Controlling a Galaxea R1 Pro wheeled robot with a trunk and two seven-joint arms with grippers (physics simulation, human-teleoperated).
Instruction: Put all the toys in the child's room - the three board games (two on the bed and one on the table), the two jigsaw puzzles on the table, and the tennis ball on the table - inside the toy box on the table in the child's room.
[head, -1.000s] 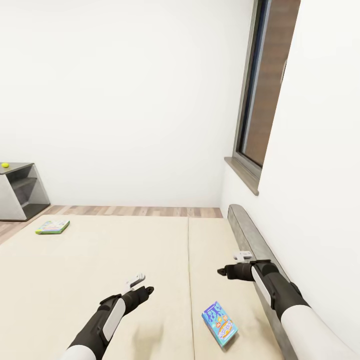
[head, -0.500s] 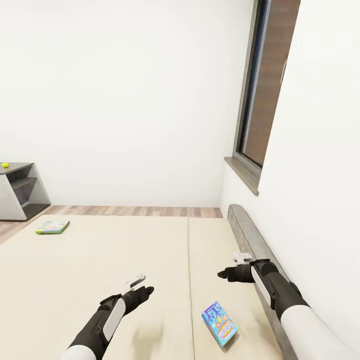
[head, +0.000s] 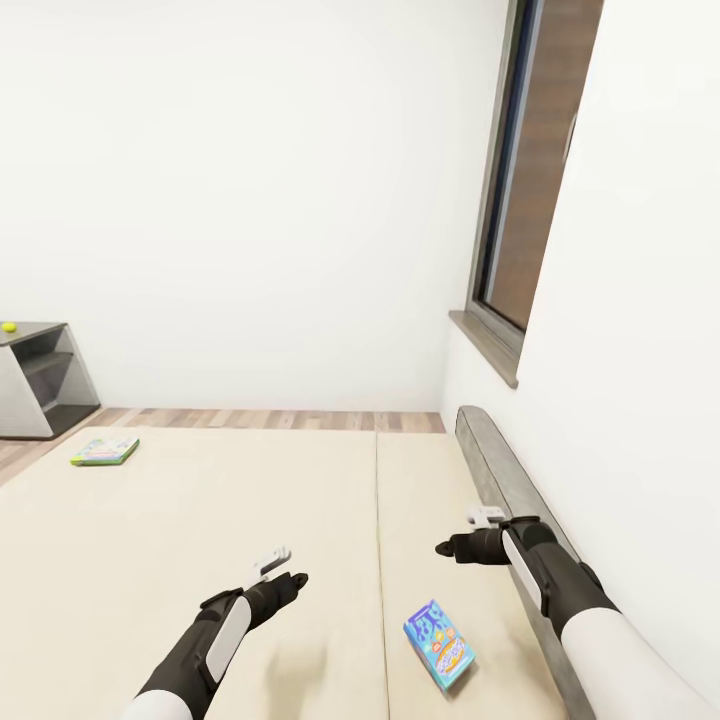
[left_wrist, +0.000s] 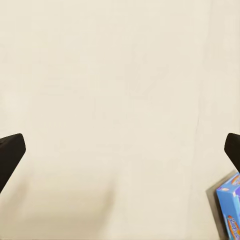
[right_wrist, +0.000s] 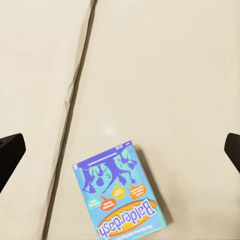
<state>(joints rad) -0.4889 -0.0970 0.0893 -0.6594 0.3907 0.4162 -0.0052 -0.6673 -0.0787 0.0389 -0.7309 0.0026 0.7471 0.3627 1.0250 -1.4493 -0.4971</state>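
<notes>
Little is changed since a second ago: both tools, left tool (head: 272, 560) and right tool (head: 487, 515), are held spread and empty above the bed (head: 200, 520), with the blue board game (head: 439, 645) not yet grasped.

A wide cream bed (head: 230, 520) fills the lower part of the head view, split by a seam running front to back, with a grey headboard (head: 500, 480) along its right edge against the wall. A mostly blue board game (head: 440, 645) lies flat on the narrower right section, near the front. A second, green and white board game (head: 105, 452) lies flat near the far left corner. Beyond the bed runs a strip of wood plank floor (head: 270, 420).
</notes>
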